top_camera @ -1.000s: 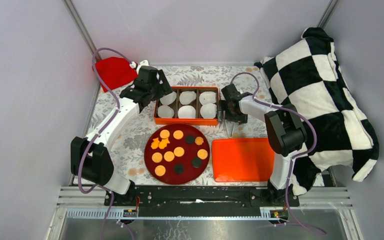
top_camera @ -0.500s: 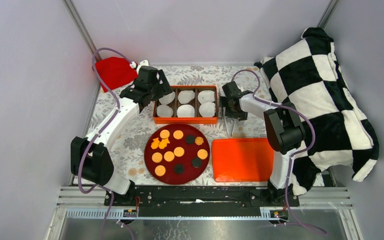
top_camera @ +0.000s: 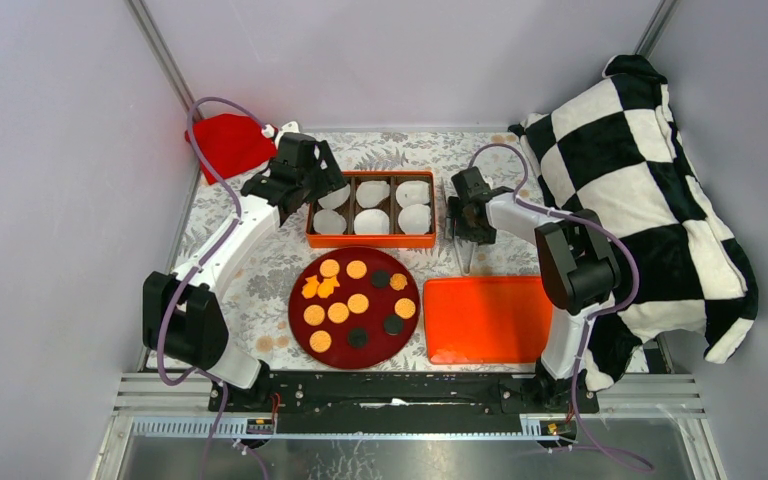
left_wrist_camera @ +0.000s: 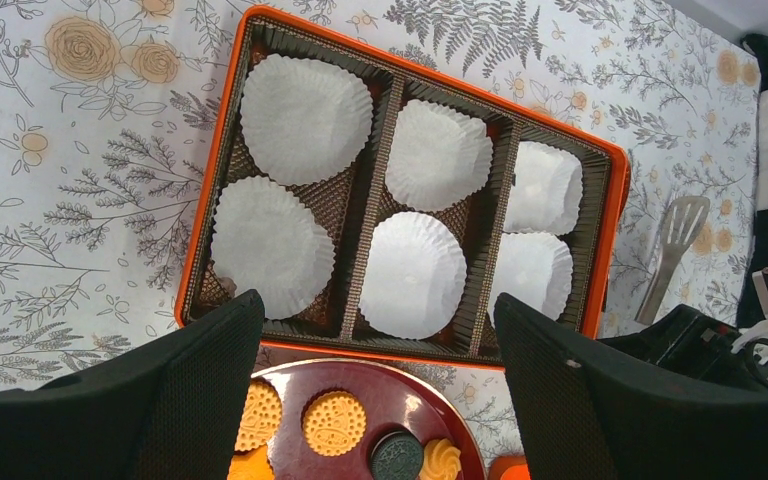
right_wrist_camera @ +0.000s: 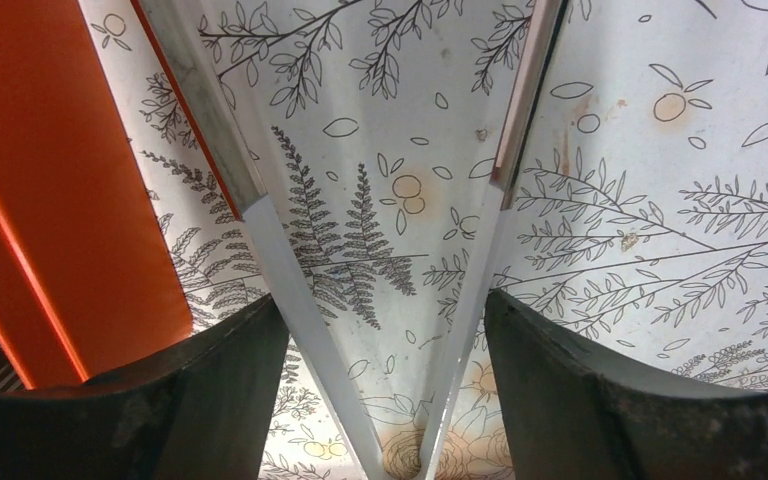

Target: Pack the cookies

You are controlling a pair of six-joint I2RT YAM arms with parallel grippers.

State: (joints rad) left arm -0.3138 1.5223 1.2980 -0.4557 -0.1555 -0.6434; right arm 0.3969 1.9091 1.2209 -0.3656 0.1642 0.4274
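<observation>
The cookies (top_camera: 338,312), round orange and black ones plus irregular orange shapes, lie on a dark red plate (top_camera: 296,297); a few cookies (left_wrist_camera: 334,423) show in the left wrist view. Behind the plate stands an orange box (top_camera: 371,241) holding white paper cups (top_camera: 373,223). My left gripper (top_camera: 332,186) hovers open over the box's left edge (left_wrist_camera: 378,310), with nothing between its fingers. Metal tongs (top_camera: 465,256) lie on the cloth right of the box. My right gripper (top_camera: 465,236) is down over them, both fingers touching the tongs' arms (right_wrist_camera: 200,90), gripper (right_wrist_camera: 385,310).
An orange lid (top_camera: 485,318) lies flat right of the plate. A red cloth (top_camera: 228,143) sits at the back left corner. A black-and-white checkered blanket (top_camera: 640,200) is heaped along the right side. The tongs' slotted head (left_wrist_camera: 682,225) shows in the left wrist view.
My right gripper has shifted slightly right over the tongs and its jaws have narrowed onto them. The left arm has barely moved.
</observation>
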